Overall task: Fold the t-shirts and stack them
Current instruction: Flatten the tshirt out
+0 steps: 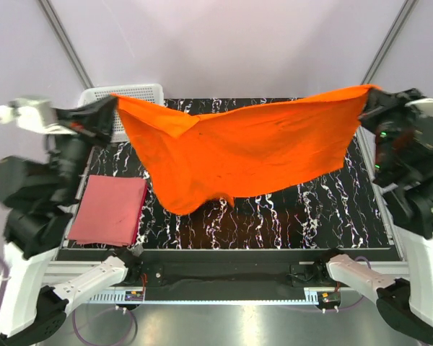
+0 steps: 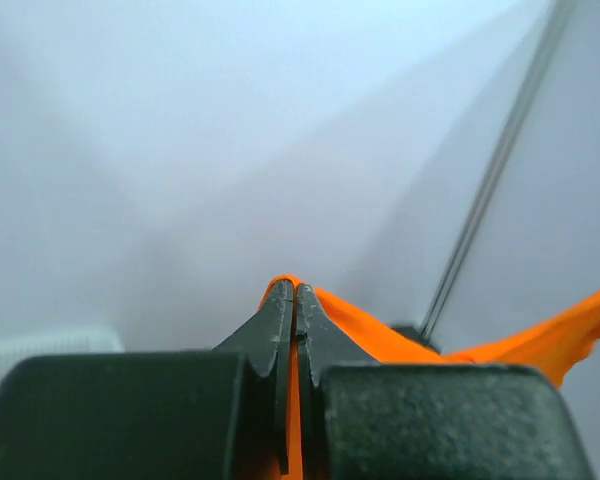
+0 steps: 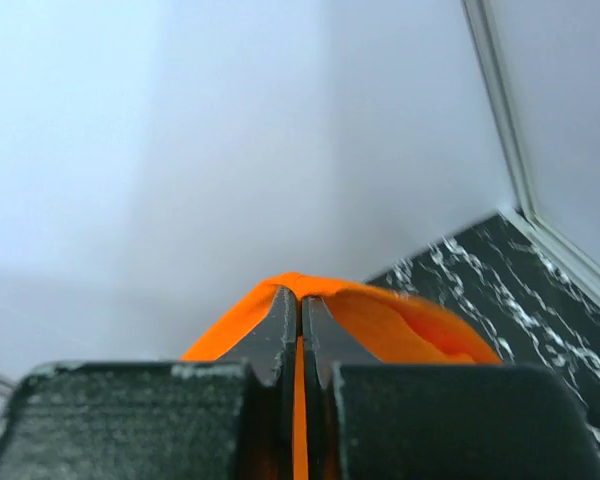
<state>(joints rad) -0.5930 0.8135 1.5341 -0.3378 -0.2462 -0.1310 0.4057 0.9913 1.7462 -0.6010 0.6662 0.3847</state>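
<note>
The bright orange t-shirt (image 1: 238, 151) hangs stretched in the air between my two grippers, sagging over the black marbled table. My left gripper (image 1: 110, 107) is shut on its left corner, high at the back left; in the left wrist view the orange cloth (image 2: 380, 335) is pinched between the shut left gripper (image 2: 295, 290). My right gripper (image 1: 366, 101) is shut on the shirt's right corner at the back right; the right wrist view shows the orange cloth (image 3: 410, 325) clamped in the shut right gripper (image 3: 300, 295). The dusty pink-red t-shirt (image 1: 110, 210) lies folded flat at the table's left.
A white plastic mesh basket (image 1: 130, 97) stands at the back left, behind my left gripper. The black marbled table (image 1: 332, 209) shows to the right under the hanging shirt. Grey walls with slanted frame bars close the back.
</note>
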